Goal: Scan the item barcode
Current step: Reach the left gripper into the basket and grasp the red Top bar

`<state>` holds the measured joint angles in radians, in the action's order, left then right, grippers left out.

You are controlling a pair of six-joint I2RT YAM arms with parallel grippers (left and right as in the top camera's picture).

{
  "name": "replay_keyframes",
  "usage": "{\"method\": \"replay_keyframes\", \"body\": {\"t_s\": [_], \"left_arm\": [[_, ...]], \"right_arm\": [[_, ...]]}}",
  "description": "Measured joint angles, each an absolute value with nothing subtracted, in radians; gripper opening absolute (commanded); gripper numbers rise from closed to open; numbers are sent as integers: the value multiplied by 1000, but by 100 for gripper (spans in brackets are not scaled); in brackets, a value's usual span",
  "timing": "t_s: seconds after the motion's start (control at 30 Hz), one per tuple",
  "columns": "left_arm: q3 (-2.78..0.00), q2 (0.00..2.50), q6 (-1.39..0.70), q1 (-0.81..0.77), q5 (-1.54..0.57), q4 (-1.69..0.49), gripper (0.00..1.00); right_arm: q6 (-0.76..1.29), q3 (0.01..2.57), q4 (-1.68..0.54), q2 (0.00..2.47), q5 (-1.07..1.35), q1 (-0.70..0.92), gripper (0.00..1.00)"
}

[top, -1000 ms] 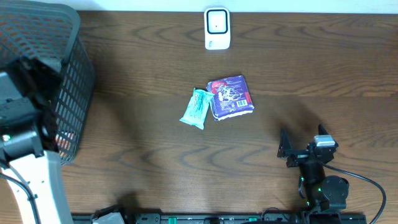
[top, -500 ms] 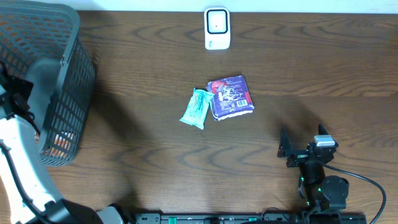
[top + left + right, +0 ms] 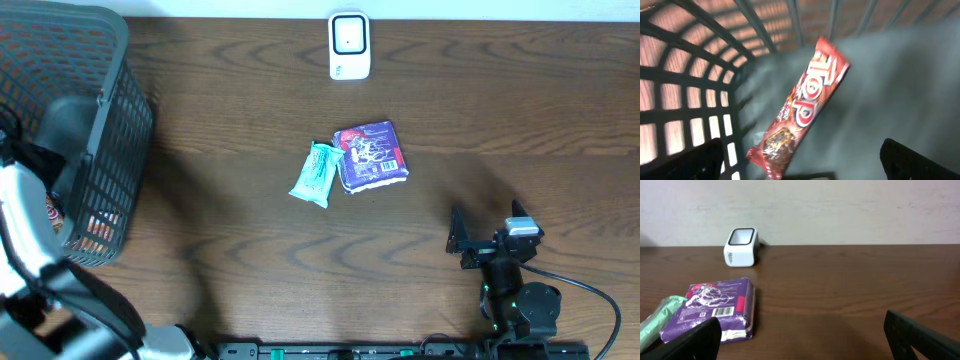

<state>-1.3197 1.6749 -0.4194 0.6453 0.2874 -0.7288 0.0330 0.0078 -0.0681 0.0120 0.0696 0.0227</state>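
Mesh of the basket [image 3: 125, 135], at the left end of the bench [image 3: 250, 250], stood round the left fingers [image 3: 687, 162]. These were spread as wide as they go and held nothing, and both dark tips showed at the lower corners of the left wrist view. Ahead of them, and between them, lay a red snack bar [image 3: 801, 107], apparently the item to be scanned. Its long axis ran on a slant, from near the left tip up and away toward the right. A turn of the wrist would likely be needed before the fingers could close across its narrow width. The view was blurred, so it could not be told whether the bar lay flat on the basket floor or leaned on the mesh.

The right fingers [image 3: 457, 232] were likewise wide open and empty, near the bench's front right and well apart from the basket, so the left arm was plainly the nearer. The scanner [image 3: 349, 45] stood at the far edge, centre. A green bar [image 3: 315, 174] and a purple packet [image 3: 370, 156] lay touching side by side between it and the right arm.
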Motion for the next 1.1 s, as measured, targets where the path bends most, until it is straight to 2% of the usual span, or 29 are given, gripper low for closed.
{"method": "replay_keyframes", "body": {"t_s": [0.23, 0.53, 0.83, 0.9, 0.93, 1.0, 1.07, 1.1], "left_arm": [[-1320, 1833, -339, 655, 287, -731, 100], [-1320, 1865, -313, 719, 283, -714, 96], [-1323, 1933, -218, 728, 146, -667, 95], [-1327, 1940, -204, 730, 133, -660, 86], [-1330, 1943, -198, 730, 129, -658, 74], [-1339, 1954, -181, 729, 113, -652, 33], [-1346, 1962, -168, 726, 108, -649, 11], [-1346, 1964, -159, 725, 111, -649, 8]], "right_arm": [[33, 8, -68, 12, 70, 23, 99], [33, 8, -68, 12, 70, 23, 99], [33, 8, -68, 12, 70, 23, 99], [33, 8, -68, 12, 70, 23, 99], [33, 8, -68, 12, 70, 23, 99], [33, 8, -68, 12, 70, 23, 99], [33, 8, -68, 12, 70, 23, 99], [33, 8, -68, 12, 70, 23, 99]]}}
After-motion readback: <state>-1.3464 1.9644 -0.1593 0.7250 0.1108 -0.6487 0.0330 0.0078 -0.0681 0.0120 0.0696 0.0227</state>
